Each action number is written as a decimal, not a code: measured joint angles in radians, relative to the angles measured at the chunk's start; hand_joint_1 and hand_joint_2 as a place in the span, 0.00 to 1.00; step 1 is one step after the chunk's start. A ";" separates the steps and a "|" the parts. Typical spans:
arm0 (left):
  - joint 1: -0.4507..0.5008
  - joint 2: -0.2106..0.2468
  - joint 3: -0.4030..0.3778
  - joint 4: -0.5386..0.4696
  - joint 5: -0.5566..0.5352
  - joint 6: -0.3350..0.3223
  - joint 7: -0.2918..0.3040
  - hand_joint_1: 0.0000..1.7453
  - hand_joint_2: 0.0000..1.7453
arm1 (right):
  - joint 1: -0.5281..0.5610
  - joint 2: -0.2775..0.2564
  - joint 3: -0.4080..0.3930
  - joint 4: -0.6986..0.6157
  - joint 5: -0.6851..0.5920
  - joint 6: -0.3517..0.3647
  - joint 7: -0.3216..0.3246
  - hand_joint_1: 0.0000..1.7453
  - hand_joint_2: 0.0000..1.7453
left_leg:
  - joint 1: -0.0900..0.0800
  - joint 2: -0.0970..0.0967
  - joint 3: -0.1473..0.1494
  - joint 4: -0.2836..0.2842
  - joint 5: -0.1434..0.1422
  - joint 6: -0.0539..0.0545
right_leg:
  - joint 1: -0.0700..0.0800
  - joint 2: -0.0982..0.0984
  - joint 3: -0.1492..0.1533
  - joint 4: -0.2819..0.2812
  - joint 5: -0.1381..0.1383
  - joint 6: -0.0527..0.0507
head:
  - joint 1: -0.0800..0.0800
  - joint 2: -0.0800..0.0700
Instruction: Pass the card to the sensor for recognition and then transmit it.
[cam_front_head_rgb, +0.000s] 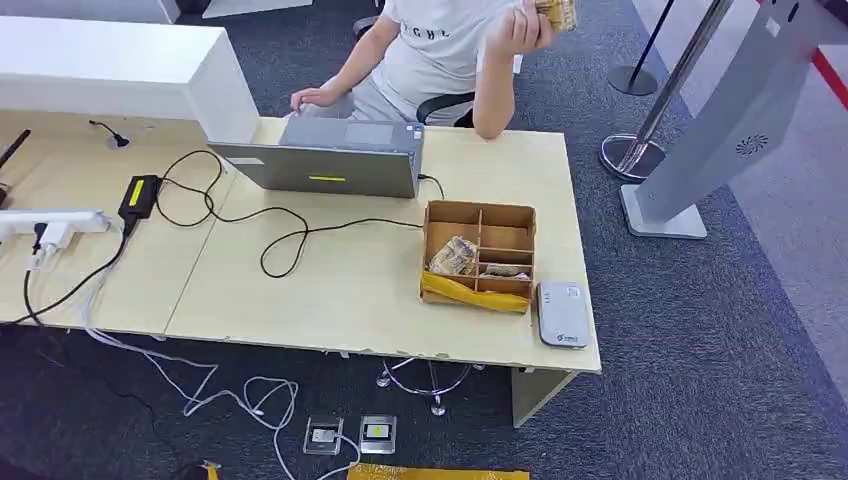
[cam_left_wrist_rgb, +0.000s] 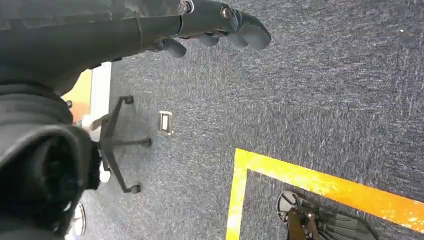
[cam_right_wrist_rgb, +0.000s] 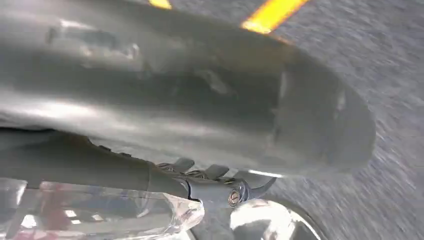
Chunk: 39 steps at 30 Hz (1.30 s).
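1. Your left hand (cam_left_wrist_rgb: 220, 25) hangs over the carpet, fingers loosely apart, holding nothing; right hand (cam_right_wrist_rgb: 220, 182) is blurred, so I cannot tell its state.
2. No card identifiable: probably inside the box (cam_front_head_rgb: 478, 257) on the tabletop (cam_front_head_rgb: 330, 290), just beside the sensor (cam_front_head_rgb: 562, 314).
3. Risk: a long blind reach nudges either off the edge.

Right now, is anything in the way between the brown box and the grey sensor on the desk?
Nothing visible is. The sensor lies flat right beside the box near the desk's front corner, with no object between them. The laptop sits farther back.
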 joint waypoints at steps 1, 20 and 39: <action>0.000 0.001 0.000 0.000 0.000 -0.002 0.000 0.00 0.00 | -0.003 -0.027 -0.008 0.000 -0.017 0.003 -0.021 0.00 0.00 | 0.000 0.000 0.000 0.000 0.000 0.000 | 0.000 0.000 0.000 0.000 0.000 0.000 | 0.000 0.000; -0.002 0.011 -0.012 0.000 0.000 -0.035 -0.016 0.00 0.00 | -0.439 -0.559 -0.098 -0.024 0.143 0.061 -0.091 0.00 1.00 | -0.009 0.005 -0.003 0.000 0.002 0.007 | -0.009 0.006 -0.002 0.002 0.004 0.008 | 0.001 0.000; -0.010 0.031 -0.058 0.002 -0.031 -0.084 -0.090 0.00 0.00 | -1.084 -0.427 0.298 -0.217 0.601 0.253 -0.219 0.00 1.00 | -0.007 -0.011 -0.011 0.000 0.010 0.009 | -0.007 -0.009 -0.006 0.003 0.005 0.009 | 0.000 0.000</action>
